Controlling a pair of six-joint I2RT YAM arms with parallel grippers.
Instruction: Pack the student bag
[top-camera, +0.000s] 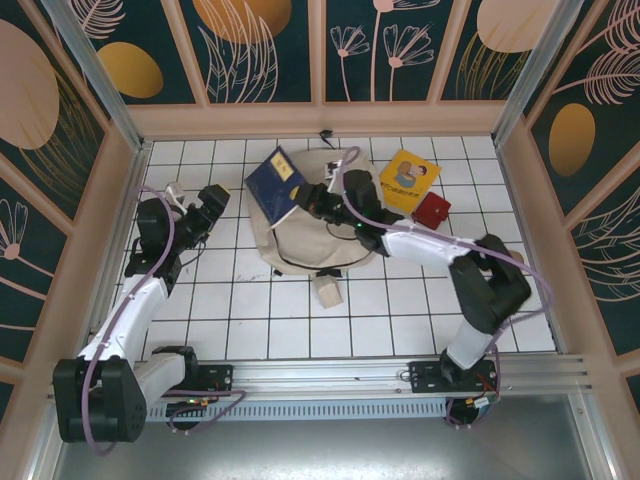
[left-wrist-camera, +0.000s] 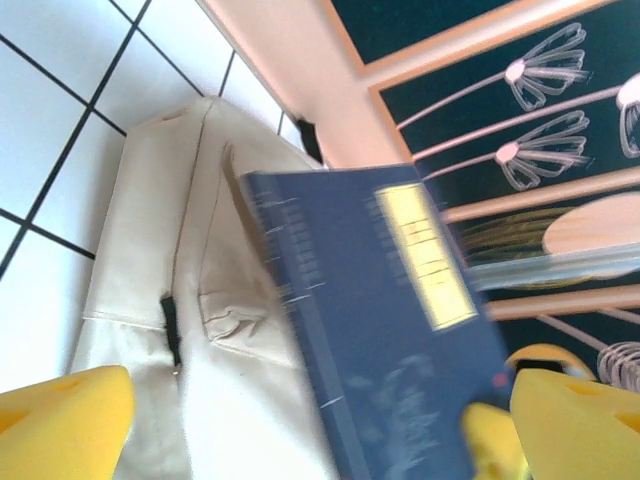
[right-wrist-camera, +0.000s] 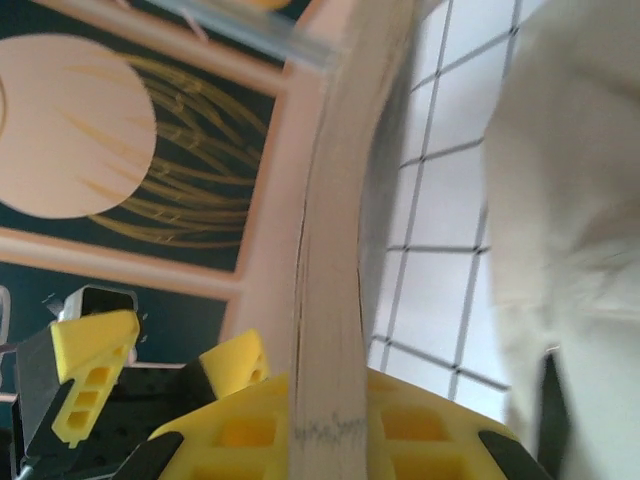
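Observation:
The student bag (top-camera: 312, 245), a cream fabric backpack, lies flat mid-table. A dark blue book (top-camera: 275, 185) with a yellow label stands tilted over the bag's upper left part. My right gripper (top-camera: 318, 198) is shut on the book's right edge. In the right wrist view the page edge (right-wrist-camera: 335, 250) runs up from between the yellow jaws (right-wrist-camera: 325, 420), with the bag (right-wrist-camera: 570, 200) to the right. My left gripper (top-camera: 212, 203) hangs open just left of the book. In the left wrist view its yellow pads (left-wrist-camera: 60, 420) stand wide apart, with the blurred book cover (left-wrist-camera: 390, 320) and the bag (left-wrist-camera: 150, 230) beyond.
A yellow picture book (top-camera: 410, 178) and a small red item (top-camera: 432, 210) lie right of the bag. A small tan block (top-camera: 327, 290) sits just below the bag. Wooden walls close in the tiled table on three sides.

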